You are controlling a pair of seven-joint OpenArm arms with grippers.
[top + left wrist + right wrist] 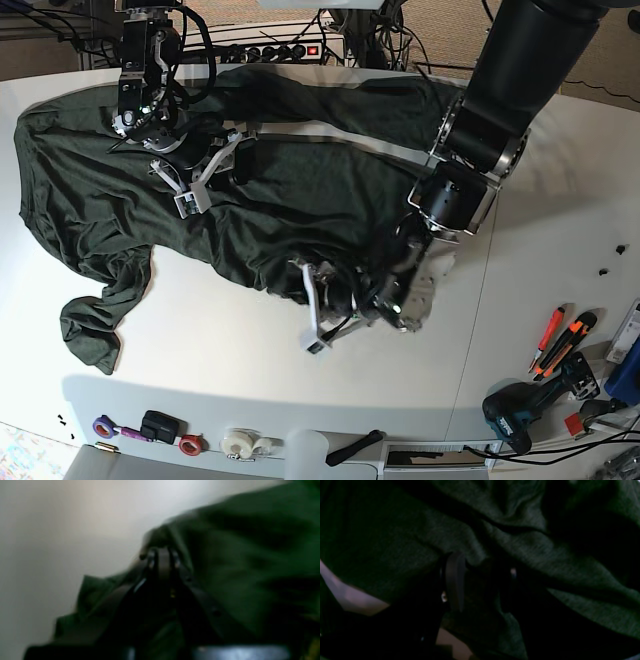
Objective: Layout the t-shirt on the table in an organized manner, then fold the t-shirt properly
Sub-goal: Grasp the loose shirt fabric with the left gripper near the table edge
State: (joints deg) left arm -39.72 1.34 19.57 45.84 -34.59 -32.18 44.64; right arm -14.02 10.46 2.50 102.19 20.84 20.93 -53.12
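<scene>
Base view, read left to right: one t-shirt, dark green, lies rumpled over the white table, spread wide at the far left with one sleeve trailing toward the near edge, the cloth bunched and creased through the middle. Over the shirt's upper left part sits the right gripper, well above the fabric. Its own wrist view shows the two fingers standing apart with the cloth lying below them, so I read the jaws as parted around nothing, not clamped. Further right, at the shirt's near hem, is the left gripper; its wrist view, though blurred, shows the fingertips drawn together with green cloth at the tips, so it is closed on the shirt's edge.

My judgement: the layout step is in hand, folding not begun. The next move calls for drawing the pinched hem outward to take up the slack, while the other arm pins or grips a fold so the body stretches flat.

Counted: one shirt, two arms, two grippers. Along the near edge three tape rolls or so; at the right, one drill and two orange-handled tools, as far as I can tell
</scene>
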